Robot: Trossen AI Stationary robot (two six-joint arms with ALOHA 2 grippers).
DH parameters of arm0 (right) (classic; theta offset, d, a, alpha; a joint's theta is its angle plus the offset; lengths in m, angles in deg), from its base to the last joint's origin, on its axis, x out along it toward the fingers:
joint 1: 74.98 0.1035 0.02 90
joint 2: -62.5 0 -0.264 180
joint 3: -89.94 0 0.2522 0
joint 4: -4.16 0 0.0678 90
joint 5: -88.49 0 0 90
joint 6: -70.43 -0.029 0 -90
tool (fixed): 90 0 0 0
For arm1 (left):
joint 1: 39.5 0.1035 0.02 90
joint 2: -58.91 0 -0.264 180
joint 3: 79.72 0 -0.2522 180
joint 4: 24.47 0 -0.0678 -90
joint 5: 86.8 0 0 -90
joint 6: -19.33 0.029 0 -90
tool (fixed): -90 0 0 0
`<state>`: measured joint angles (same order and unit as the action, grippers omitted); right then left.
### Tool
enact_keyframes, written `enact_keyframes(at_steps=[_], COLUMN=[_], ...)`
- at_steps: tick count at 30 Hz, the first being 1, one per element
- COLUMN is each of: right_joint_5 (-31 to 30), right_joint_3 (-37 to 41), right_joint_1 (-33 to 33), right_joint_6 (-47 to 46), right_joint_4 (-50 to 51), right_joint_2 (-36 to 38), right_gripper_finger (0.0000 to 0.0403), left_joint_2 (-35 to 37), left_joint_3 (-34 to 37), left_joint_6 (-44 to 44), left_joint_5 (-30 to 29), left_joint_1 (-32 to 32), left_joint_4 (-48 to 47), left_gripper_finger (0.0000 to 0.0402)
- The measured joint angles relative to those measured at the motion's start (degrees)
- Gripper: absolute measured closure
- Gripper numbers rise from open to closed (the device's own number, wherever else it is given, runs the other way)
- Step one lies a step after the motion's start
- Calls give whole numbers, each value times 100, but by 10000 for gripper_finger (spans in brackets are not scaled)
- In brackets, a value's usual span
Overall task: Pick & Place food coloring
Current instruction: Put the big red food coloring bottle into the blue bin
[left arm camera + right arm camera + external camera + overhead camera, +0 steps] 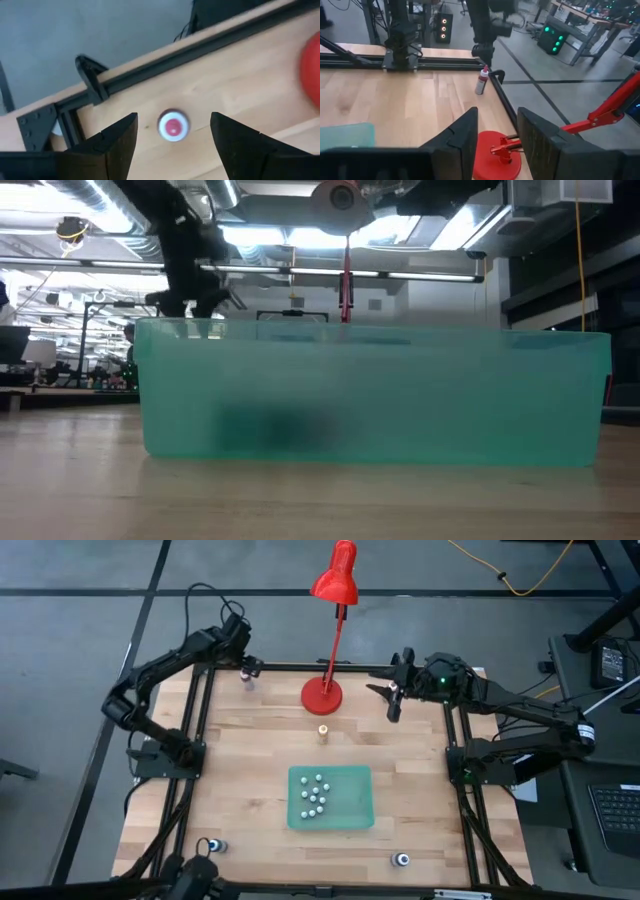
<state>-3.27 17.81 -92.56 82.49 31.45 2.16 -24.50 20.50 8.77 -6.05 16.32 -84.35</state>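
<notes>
1. You have a bottle (247,679) at the counter's (250,760) far left corner, standing upright just under the left pincer (247,667). In the left wrist view its pink-red top sits between the two fingers (120,142), which are spread wide with clear gaps on both sides. They touch nothing and hold nothing, so I'd judge this pick is lined up but not yet made.
2. Two strays sit along the near edge: one at the left (213,845), one toward the right (402,860). Both are still yours to collect.
3. A small orange-topped bottle (323,731) stands alone in front of the lamp (325,690), also outside the tray (355,815).
4. The tray in the middle already holds a cluster of about ten white-capped bottles (315,795), so by my reckoning most of the job is done, with five left.
5. Your right pincer (392,693) waits by the far edge, right of the lamp, slightly parted and empty.
</notes>
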Motion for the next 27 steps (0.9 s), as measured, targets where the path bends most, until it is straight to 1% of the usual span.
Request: enact_keyframes(at_steps=[7, 17, 21, 24, 27], right_joint_5=[-7, -9, -11, -11, -11], right_joint_3=[0, 0, 0, 0, 0], right_joint_1=[-174, -221, -221, -221, -220], right_joint_6=[-111, -125, -119, -113, -110], right_joint_4=[-115, -183, -183, -180, -180], right_joint_2=[0, -2, -4, -4, -4], right_gripper_finger=[263, 263, 263, 263, 263], left_joint_2=[-477, -959, -1144, -1236, -1253], left_joint_3=[0, 0, 0, 0, 0], left_joint_6=[242, 495, 496, 491, 491], left_joint_5=[298, 345, 604, 713, 694], left_joint_1=[143, 141, 141, 139, 141], left_joint_4=[-86, -97, -71, -45, -45], left_gripper_finger=[156, 157, 156, 164, 186])
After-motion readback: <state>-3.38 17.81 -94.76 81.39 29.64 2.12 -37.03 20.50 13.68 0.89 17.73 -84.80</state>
